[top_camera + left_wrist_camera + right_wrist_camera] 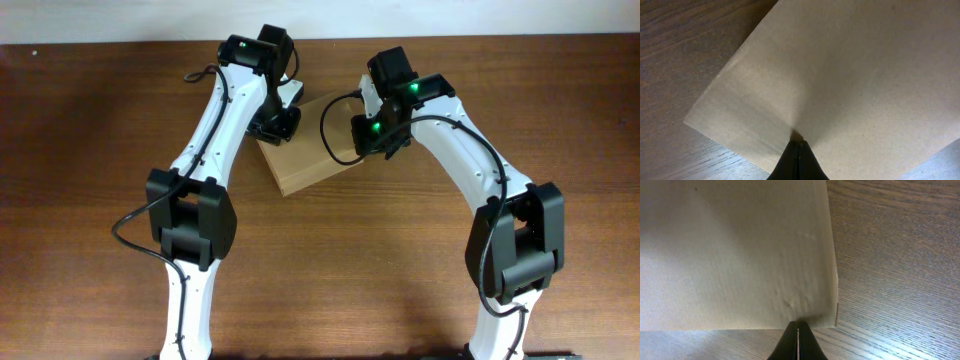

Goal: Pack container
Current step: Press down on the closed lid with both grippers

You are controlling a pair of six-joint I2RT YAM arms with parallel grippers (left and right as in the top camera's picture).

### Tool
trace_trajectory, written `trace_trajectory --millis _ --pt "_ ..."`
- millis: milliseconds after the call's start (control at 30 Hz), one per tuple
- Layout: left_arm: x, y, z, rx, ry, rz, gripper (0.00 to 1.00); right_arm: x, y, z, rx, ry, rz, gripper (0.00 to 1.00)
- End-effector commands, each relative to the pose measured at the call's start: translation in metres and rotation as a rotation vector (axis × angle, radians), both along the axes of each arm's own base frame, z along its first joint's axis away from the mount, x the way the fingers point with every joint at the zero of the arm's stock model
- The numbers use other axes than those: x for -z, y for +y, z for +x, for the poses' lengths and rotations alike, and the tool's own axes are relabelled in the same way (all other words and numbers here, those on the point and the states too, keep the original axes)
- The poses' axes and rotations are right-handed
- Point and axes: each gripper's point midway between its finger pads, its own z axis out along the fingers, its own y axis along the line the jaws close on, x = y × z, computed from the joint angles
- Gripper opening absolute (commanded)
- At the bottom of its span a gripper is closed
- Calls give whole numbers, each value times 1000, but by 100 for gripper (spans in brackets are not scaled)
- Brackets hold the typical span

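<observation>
The container (305, 155) is a plain tan cardboard box, closed, lying flat on the wooden table between my two arms. My left gripper (275, 125) is shut, and its tips press down on the box's top near its far left corner. In the left wrist view the shut tips (799, 143) touch the tan lid (850, 75). My right gripper (380, 140) is shut at the box's right edge. In the right wrist view its tips (798, 325) touch the lid (735, 255) close to a corner, where a side tab edge (836, 307) shows.
Dark wooden table (100, 150) lies all round the box. A white part of my left wrist shows behind the left gripper, mostly hidden by the arm. Black cables loop near both wrists.
</observation>
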Motion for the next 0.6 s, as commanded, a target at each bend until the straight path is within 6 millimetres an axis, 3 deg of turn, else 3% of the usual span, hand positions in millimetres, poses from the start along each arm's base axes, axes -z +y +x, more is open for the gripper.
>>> trace_trajectory --millis 0,300,567 --pt "14 2 -1 19 26 17 2 20 3 -11 -8 59 2 4" --pt "25 5 -10 19 66 31 2 12 5 -6 -16 35 9 4" --pt "-10 13 1 -4 -18 11 2 -59 12 21 -40 -112 40 4"
